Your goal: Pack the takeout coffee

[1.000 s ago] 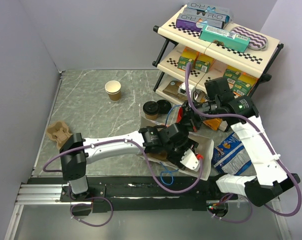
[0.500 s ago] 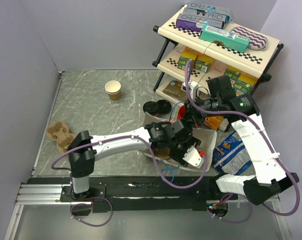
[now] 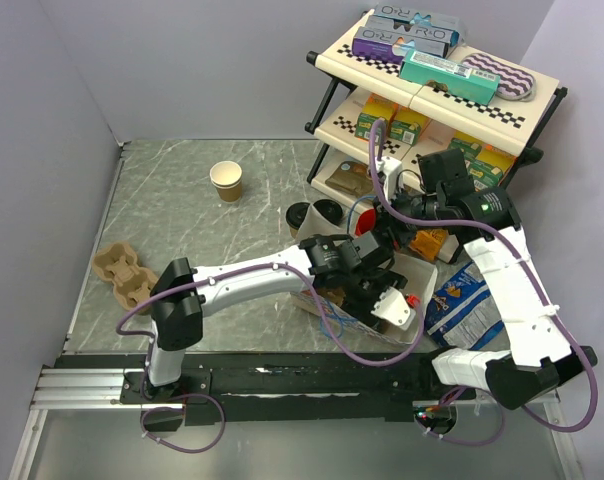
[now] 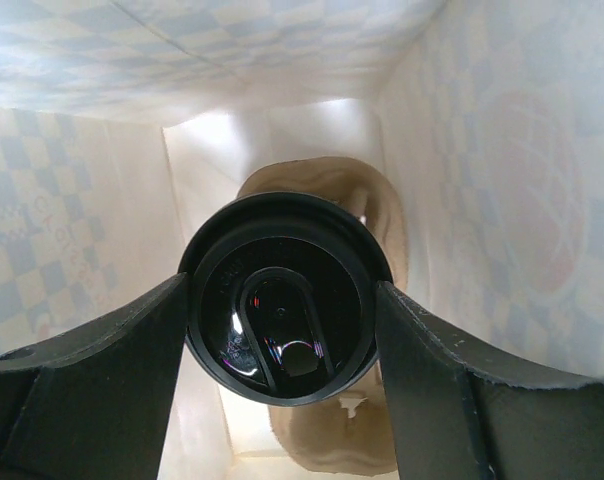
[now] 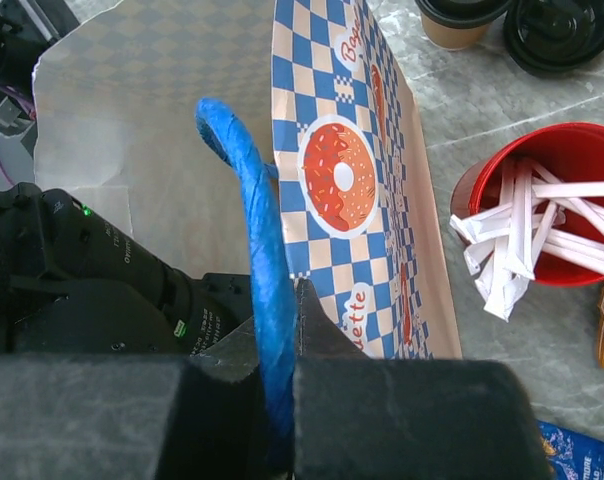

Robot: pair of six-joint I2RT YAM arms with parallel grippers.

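The lidded cup (image 4: 279, 325) sits deep inside the paper bag (image 4: 72, 200), black lid facing the wrist camera and its long axis running down the bag's depth toward the cardboard carrier (image 4: 382, 220) at the bottom. The left gripper (image 4: 282, 305) has its fingers (image 4: 102, 370) clamped on either side of the lid rim. It's tight in there, with bag walls close on both sides and beyond and only a thin gap around the cup. Outside, the right gripper (image 5: 279, 340) is pinched on the bag's blue handle (image 5: 244, 190), and the other lidded cup (image 5: 460, 18) stands on the table (image 5: 582, 360) near the red cup of stirrers (image 5: 542, 210).
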